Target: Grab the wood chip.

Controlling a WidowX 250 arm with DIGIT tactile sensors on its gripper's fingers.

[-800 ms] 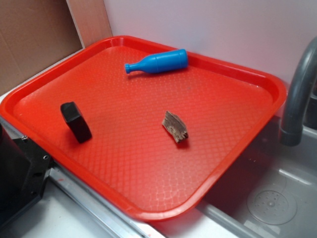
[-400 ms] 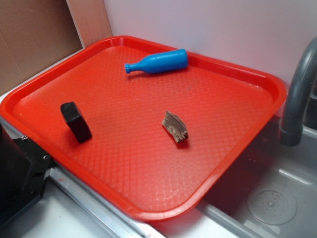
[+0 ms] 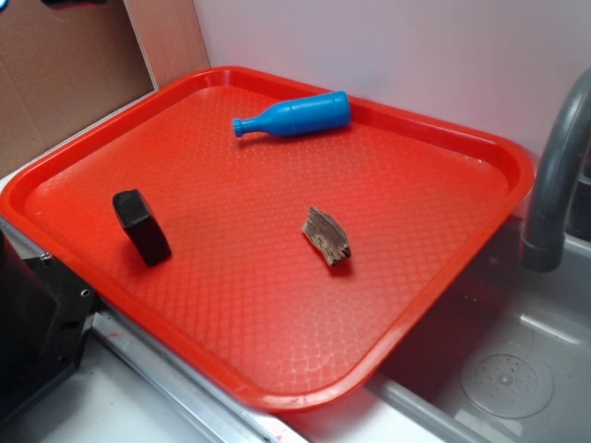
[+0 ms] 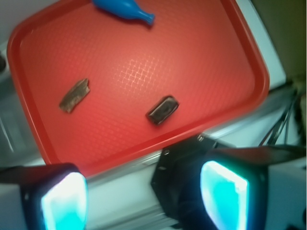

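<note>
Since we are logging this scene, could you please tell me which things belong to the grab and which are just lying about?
For the job:
wood chip
end effector, open, high above the tray

Lying about:
blue bottle
black block
red tray
grey faucet

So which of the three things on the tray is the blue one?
The bottle, lying on its side near the tray's far edge. The wood chip is brown and the block is black.

In the wrist view, the blue bottle (image 4: 125, 9) is cut by the top edge, so its wide end is not seen. Both jaws are cut by the bottom edge and are blurred. In the exterior view, the grey faucet (image 3: 557, 180) leaves the frame at the right edge, and only a dark sliver shows at the upper left corner.
</note>
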